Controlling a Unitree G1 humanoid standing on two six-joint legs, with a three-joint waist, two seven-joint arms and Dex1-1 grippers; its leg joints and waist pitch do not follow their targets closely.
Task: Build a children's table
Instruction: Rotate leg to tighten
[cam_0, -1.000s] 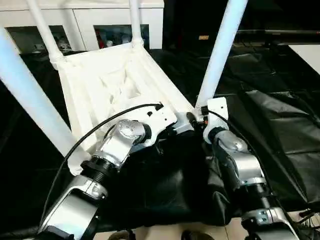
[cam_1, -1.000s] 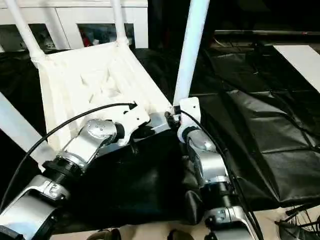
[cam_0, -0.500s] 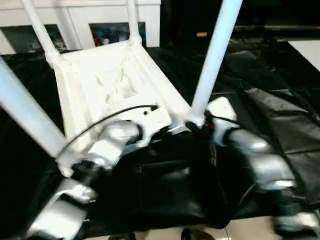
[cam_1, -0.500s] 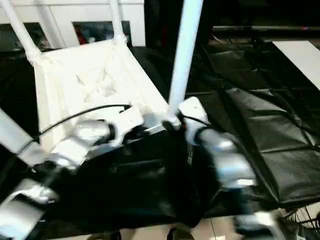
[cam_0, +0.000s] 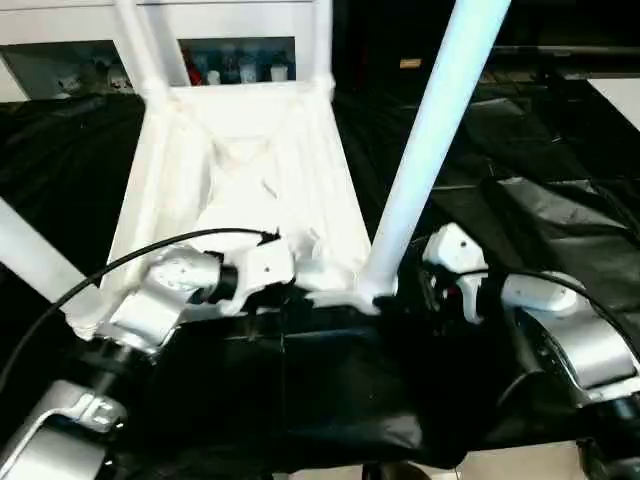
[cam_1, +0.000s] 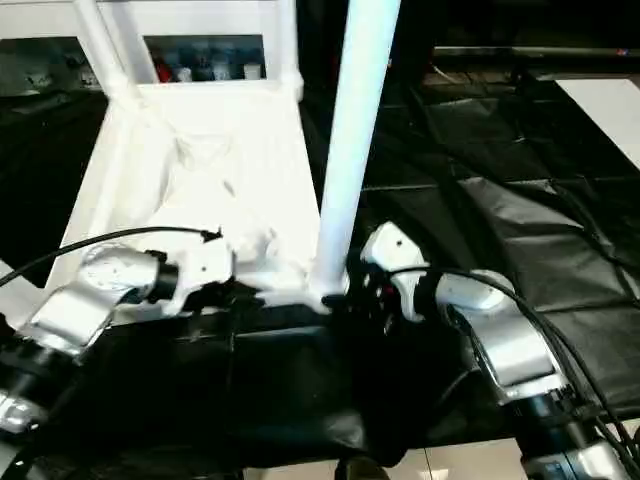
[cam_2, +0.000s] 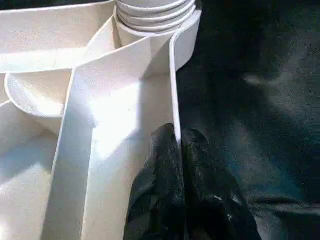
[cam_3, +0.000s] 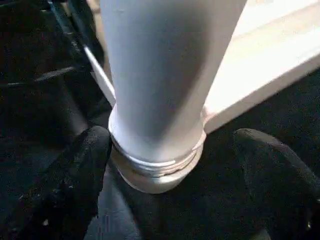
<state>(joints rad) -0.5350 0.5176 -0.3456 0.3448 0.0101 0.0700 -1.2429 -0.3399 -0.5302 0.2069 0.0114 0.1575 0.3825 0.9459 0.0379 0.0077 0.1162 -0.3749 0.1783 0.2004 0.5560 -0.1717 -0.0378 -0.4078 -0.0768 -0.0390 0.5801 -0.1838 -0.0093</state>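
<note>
The white ribbed plastic tabletop (cam_0: 240, 190) lies upside down on black sheeting (cam_0: 560, 200). The left claw (cam_2: 179, 150) pinches its thin rim; the right claw (cam_3: 170, 165) stands released around a smooth round leg (cam_0: 425, 160).

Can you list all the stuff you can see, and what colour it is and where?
tabletop: one, white, lying upside down on the black sheet, ribbed underside up.
table legs: four, white, standing up from the tabletop's corners; the near right one sits in its round socket.
black sheet: one, black, spread over the work table under the tabletop.
cabinet: one, white, at the back behind the tabletop, with small coloured things inside.
cables: black, running along both arms.
left gripper: one, black fingers pinched shut on the tabletop's edge wall.
right gripper: one, black fingers open on either side of the near right leg's base.
</note>
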